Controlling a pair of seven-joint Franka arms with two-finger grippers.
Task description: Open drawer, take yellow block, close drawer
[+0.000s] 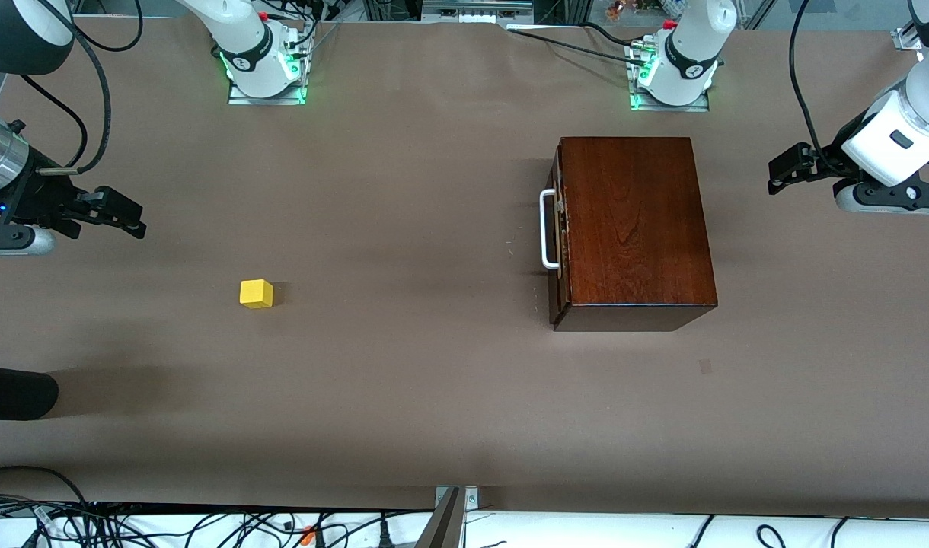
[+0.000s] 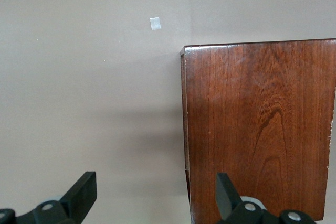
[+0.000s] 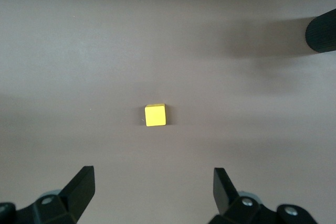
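Right gripper (image 1: 133, 217) open, yellow block (image 1: 256, 293) apart, seemingly unobstructed

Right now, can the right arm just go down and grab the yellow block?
Probably yes: the yellow block sits alone on bare table, and the right gripper hangs nearby, jaws open.

Wooden box (image 1: 636, 228) sits on table (image 1: 403, 396) toward left arm's end, near left arm's base. Drawer (image 1: 558, 228) is pushed in, its front w/ handle (image 1: 547, 230) facing right arm's end. Block (image 1: 256, 293) lies on bare table toward right arm's end, well apart from box, slightly nearer front camera than handle. Left gripper (image 1: 786, 169) hangs over table beside box, jaws apart, empty. Right gripper (image 1: 118, 211) hangs over right arm's end, jaws apart, empty, not above block.
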